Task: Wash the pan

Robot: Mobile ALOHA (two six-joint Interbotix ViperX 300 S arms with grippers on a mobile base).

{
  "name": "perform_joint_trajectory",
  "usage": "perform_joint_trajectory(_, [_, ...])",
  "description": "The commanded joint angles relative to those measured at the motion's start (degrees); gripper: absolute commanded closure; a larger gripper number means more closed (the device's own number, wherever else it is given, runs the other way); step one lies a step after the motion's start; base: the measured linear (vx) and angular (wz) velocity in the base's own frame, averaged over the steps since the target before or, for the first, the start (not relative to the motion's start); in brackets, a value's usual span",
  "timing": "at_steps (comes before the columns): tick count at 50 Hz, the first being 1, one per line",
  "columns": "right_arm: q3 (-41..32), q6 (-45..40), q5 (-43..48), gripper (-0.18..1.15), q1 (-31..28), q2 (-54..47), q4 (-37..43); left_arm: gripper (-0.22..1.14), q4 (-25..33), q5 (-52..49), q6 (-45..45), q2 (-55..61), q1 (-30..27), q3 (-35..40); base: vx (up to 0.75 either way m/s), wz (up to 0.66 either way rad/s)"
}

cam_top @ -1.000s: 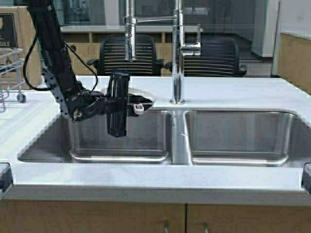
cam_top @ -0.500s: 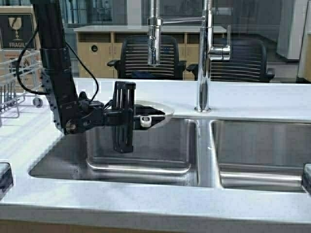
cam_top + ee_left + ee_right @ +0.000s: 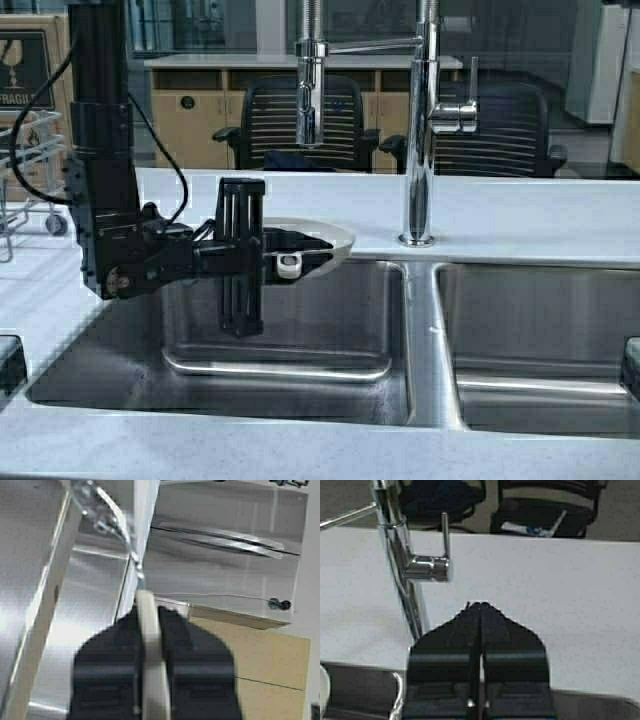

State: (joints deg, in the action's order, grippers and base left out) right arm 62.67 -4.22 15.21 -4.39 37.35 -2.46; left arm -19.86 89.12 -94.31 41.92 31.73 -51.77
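Observation:
The white pan (image 3: 328,234) hangs level over the back of the left sink basin (image 3: 300,335), below and a little left of the faucet's spray head (image 3: 309,95). My left gripper (image 3: 288,258) is shut on its short pale handle, which shows between the fingers in the left wrist view (image 3: 150,645). The inside of the pan is partly hidden. My right gripper (image 3: 479,605) is shut and empty, over the white counter near the faucet lever (image 3: 432,568); it is out of the high view.
The tall chrome faucet (image 3: 426,130) stands on the counter behind the divider between the left basin and the right basin (image 3: 545,330). A wire dish rack (image 3: 22,165) stands at the far left. Black chairs (image 3: 305,120) are behind the counter.
The robot has driven: the sink and faucet have shifted right and come closer in the high view. My left gripper still holds the pan over the left basin.

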Motion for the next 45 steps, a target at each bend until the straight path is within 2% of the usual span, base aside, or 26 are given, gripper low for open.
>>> perform_joint_trajectory(1, [-6.94, 0.00, 0.70, 0.05, -2.20, -8.35, -1.32, 0.89, 0.09, 2.29, 1.41, -2.99, 0.70, -1.05, 0.06, -0.01])
perform_joint_trajectory(3, [-9.05, -0.18, 0.70, -0.10, -2.55, -11.34, -1.93, 0.89, 0.09, 2.64, 1.85, -2.90, 0.70, -1.49, 0.05, -0.01])
perform_joint_trajectory(5, [-11.34, -0.26, 0.70, -0.14, -2.72, -14.33, -2.64, 0.89, 0.09, 2.99, 2.37, -2.90, 0.70, -2.02, 0.05, -0.02])
perform_joint_trajectory(10, [-16.96, -0.26, 1.58, -0.05, -2.64, -20.57, -3.16, 0.89, 0.00, 3.78, 3.08, -2.64, 0.70, -2.55, 0.04, -0.03])
perform_joint_trajectory(27, [-34.54, -1.93, 0.79, -0.06, -2.64, -39.11, -4.31, 0.89, 0.00, 4.13, 3.25, -2.46, 0.70, -2.81, 0.02, -0.01])
perform_joint_trajectory(45, [-44.91, -4.13, -2.64, -0.06, -2.72, -49.83, -4.39, 0.89, 0.09, 4.13, 3.16, -2.02, 0.70, -2.55, 0.01, 0.00])
